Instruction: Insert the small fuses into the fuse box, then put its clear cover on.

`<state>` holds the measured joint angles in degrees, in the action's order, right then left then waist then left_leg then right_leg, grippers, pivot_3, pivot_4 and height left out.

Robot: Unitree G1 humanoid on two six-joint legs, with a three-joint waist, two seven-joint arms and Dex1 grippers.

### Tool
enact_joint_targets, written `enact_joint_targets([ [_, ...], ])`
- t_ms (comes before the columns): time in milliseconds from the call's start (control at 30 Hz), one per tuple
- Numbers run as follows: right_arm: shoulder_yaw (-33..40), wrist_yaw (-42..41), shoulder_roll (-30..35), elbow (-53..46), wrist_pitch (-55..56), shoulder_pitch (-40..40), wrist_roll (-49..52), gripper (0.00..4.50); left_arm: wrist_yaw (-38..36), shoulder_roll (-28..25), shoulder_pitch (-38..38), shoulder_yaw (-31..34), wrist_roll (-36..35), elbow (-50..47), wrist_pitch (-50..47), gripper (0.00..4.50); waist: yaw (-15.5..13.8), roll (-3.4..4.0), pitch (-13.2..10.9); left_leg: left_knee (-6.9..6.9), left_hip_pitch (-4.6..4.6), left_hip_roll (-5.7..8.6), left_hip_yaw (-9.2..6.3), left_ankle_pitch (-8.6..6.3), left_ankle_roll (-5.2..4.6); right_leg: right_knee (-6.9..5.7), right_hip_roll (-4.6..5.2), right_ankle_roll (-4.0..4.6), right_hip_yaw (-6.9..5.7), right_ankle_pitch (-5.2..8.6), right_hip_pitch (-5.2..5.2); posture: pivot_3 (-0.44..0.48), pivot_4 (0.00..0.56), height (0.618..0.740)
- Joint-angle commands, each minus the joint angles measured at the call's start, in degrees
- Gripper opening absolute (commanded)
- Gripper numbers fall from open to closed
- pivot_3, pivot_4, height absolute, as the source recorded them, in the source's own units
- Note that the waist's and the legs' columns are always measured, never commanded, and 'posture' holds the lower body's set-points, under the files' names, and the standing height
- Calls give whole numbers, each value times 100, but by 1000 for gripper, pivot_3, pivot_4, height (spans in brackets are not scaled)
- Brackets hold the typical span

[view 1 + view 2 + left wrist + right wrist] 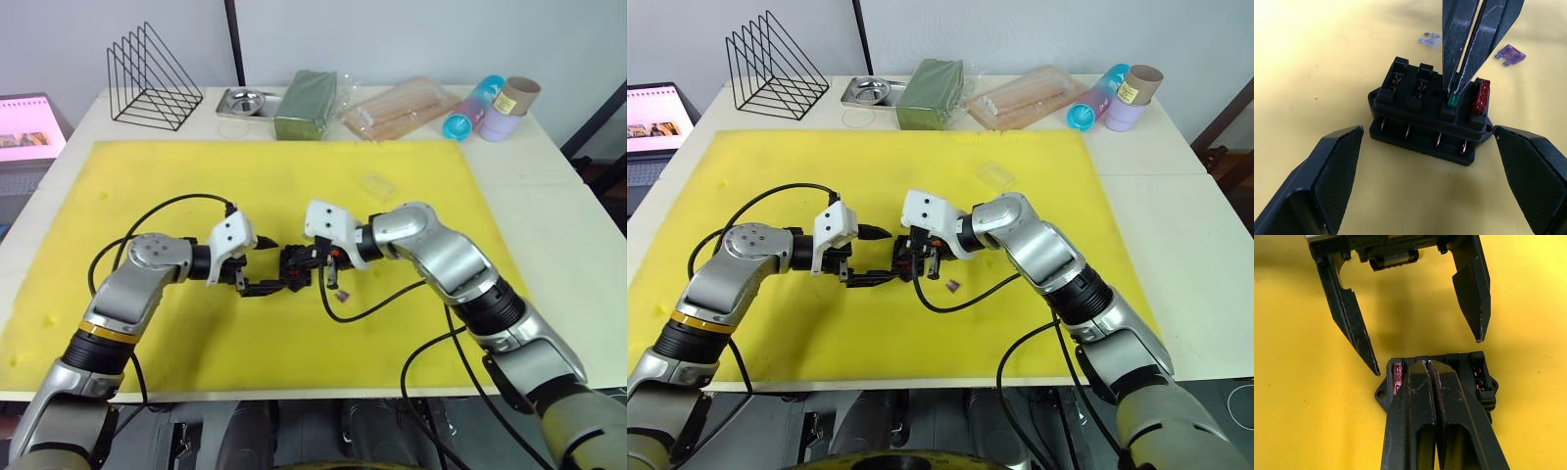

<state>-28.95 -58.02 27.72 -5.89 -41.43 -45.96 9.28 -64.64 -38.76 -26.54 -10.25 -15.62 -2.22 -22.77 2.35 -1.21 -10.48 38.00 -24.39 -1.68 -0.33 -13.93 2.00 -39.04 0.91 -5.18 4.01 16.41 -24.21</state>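
The black fuse box [1422,115] stands on the yellow mat [176,186], between the two fingers of my open left gripper [1427,129]. A red fuse [1481,95] sits in an end slot. My right gripper [1453,93] comes down from above, shut on the green fuse [1453,101], which is at the slot beside the red one. Two greyish-purple fuses [1511,54] [1430,40] lie loose on the mat beyond the box. The clear cover [375,182] lies flat on the mat farther back, to the right.
Along the table's back edge are a wire rack [152,83], a metal tray [245,101], a green box [306,103], a clear bag of wooden sticks [402,108], a bottle [473,110] and a cardboard roll [514,98]. A laptop [29,132] is at the left.
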Motion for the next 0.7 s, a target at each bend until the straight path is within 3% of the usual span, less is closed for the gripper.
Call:
enact_joint_targets([
  [33, -329, -23, 146, 427, 31, 259, -338, 46, -34, -83, -8, 176, -47, -96, 114, 4500, -3, 0, 1, 0, 1, 0, 0, 0, 0, 0, 0, 0, 0, 0, 1, 0, 150, 740],
  [267, -400, -59, 252, 769, 436, 396, -599, 46, -102, -146, -10, 191, -63, -103, 117, 4500, -19, 1, 3, 0, 26, 0, -2, 0, 0, 6, 0, 0, -2, 1, 31, 0, 150, 740],
  [433, -425, -75, 281, 885, 635, 453, -746, 46, -134, -149, -33, 195, -49, -72, 141, 4500, -38, 5, 11, -33, 113, -2, -8, -2, -2, 67, 0, 3, -10, 3, 132, 0, 150, 740],
  [700, 442, -153, -66, 530, 578, 234, -44, 46, -343, -206, -89, 314, -226, -51, 158, 4500, -41, 5, 10, -36, 107, -6, -9, -2, -1, 79, 0, 1, -11, 1, 131, 0, 150, 740],
])
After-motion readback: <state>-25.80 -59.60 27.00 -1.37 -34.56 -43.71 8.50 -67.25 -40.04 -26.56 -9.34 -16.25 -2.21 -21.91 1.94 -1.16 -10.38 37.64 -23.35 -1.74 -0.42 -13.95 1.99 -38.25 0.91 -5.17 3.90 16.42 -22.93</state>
